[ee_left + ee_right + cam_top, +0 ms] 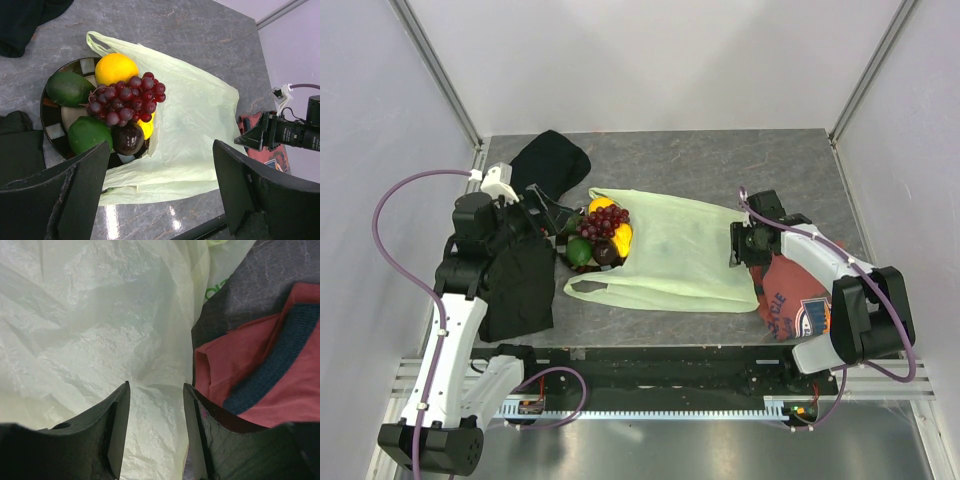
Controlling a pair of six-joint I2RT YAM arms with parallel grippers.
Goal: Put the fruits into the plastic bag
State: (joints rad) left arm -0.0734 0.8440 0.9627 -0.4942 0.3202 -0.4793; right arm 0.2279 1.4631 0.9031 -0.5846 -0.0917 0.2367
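Note:
The fruits sit piled on a dark round plate (49,131): purple grapes (127,97), a lemon (116,68), a second lemon (147,129) under the grapes, two green ones (67,88) (87,134) and a dark brown one (128,138). The pile (600,235) rests against the mouth of the plastic bag (675,255), which lies flat. My left gripper (160,192) is open and empty, above the table near the plate (552,218). My right gripper (744,246) is partly open at the bag's right end, its jaws either side of a pucker of plastic (150,405).
A red printed shirt (798,300) lies under the right arm, beside the bag (260,365). One black cloth (550,160) lies at the back left, another (520,285) under the left arm. White walls enclose the table.

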